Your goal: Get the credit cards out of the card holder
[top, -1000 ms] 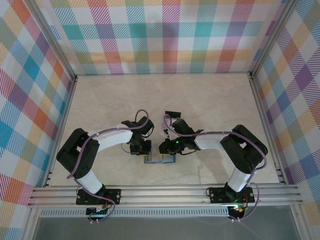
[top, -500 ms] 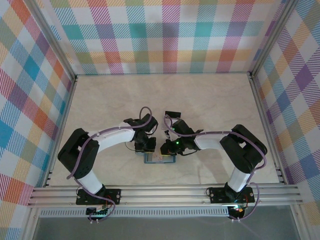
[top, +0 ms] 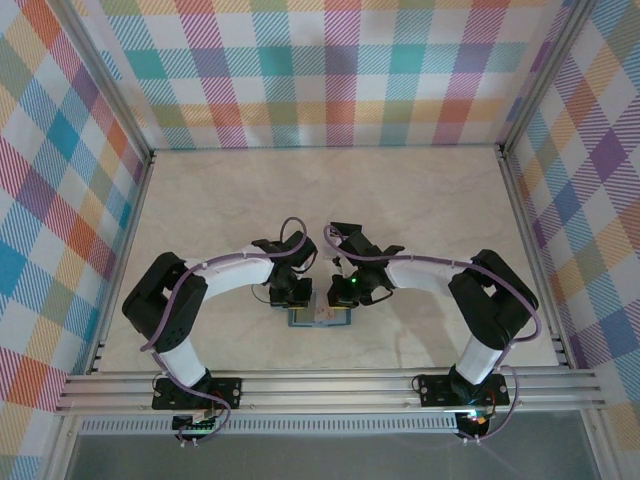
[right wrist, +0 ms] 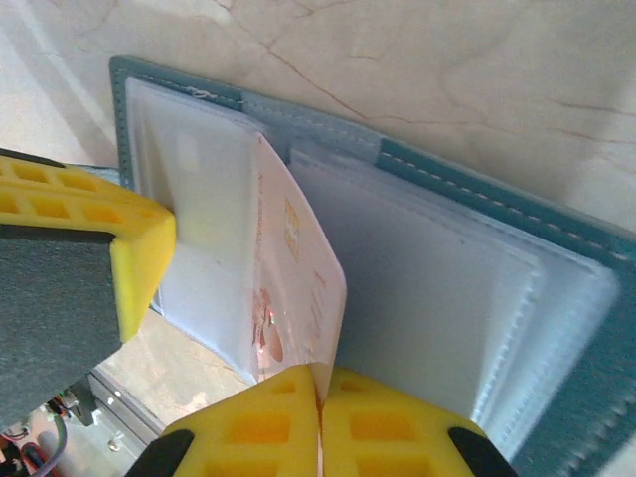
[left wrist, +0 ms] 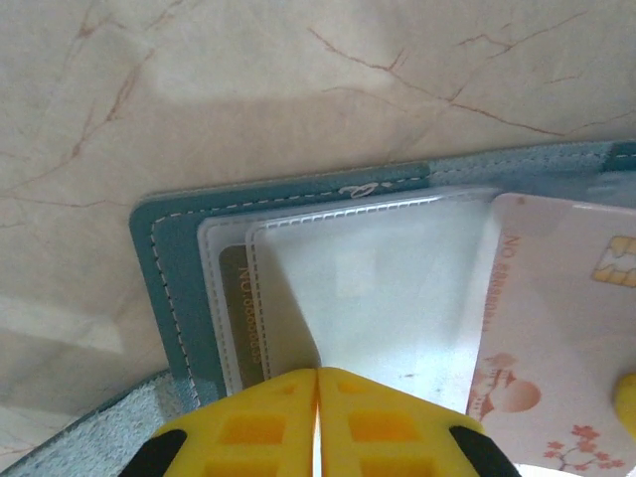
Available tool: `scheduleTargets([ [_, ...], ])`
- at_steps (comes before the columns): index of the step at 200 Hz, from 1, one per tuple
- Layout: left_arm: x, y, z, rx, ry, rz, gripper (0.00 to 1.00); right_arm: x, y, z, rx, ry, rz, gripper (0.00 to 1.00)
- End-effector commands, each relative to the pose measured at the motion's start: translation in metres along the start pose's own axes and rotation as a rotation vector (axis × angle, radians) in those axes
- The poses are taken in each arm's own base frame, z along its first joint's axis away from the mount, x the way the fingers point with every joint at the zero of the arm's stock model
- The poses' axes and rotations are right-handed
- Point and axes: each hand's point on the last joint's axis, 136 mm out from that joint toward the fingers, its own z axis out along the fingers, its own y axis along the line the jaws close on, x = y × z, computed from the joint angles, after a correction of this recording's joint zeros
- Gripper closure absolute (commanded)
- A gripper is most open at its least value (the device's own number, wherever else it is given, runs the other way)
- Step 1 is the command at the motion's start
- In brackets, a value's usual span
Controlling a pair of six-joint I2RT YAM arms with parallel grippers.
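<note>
While my left gripper [left wrist: 318, 378] pinches the teal stitched card holder [left wrist: 164, 268], bottom centre, my right gripper [right wrist: 320, 376] clamps a thin pinkish-white credit card [right wrist: 298, 288].

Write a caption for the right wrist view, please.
Right gripper shut on a pink credit card standing up from the open teal card holder.

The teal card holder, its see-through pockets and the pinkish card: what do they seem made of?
The card holder looks like leather or faux leather: matte teal, pale stitching along the edge, a fuzzy flap. The clear sleeve seems thin flexible plastic: glossy, with another card showing through it. The credit card is likely stiff plastic: smooth, printed with blossoms and a gold chip.
</note>
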Motion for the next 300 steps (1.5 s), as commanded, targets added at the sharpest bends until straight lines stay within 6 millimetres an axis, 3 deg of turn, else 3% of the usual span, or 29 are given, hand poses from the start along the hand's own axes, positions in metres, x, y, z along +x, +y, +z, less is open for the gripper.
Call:
scheduleTargets([
  [1, 0.012, 0.017, 0.005, -0.054, 0.023, -0.013, 0.90, 0.017, -0.037, -0.009, 0.189, 0.046, 0.037, 0.91],
  [24, 0.012, 0.014, 0.001, -0.037, 0.017, -0.016, 0.90, 0.016, -0.037, -0.015, 0.205, 0.038, 0.033, 0.91],
  [68, 0.003, 0.006, -0.011, -0.021, -0.019, -0.007, 0.89, 0.004, -0.006, -0.029, 0.096, -0.024, -0.032, 0.91],
  [117, -0.009, -0.001, -0.031, 0.008, -0.078, -0.015, 0.88, -0.020, -0.002, -0.069, 0.188, -0.180, -0.169, 0.96],
  [144, -0.012, 0.005, -0.039, 0.020, -0.099, -0.036, 0.87, -0.037, -0.007, -0.090, 0.285, -0.237, -0.325, 0.97],
  [177, -0.013, 0.011, -0.042, 0.045, -0.108, -0.061, 0.87, -0.060, -0.001, -0.107, 0.405, -0.250, -0.647, 0.99],
  [234, -0.015, -0.002, -0.046, 0.108, -0.096, -0.050, 0.86, -0.100, 0.002, -0.124, 0.612, -0.179, -1.110, 1.00],
  [300, -0.019, 0.000, -0.048, 0.092, -0.108, -0.044, 0.86, -0.111, 0.015, -0.132, 0.349, -0.079, -1.208, 1.00],
])
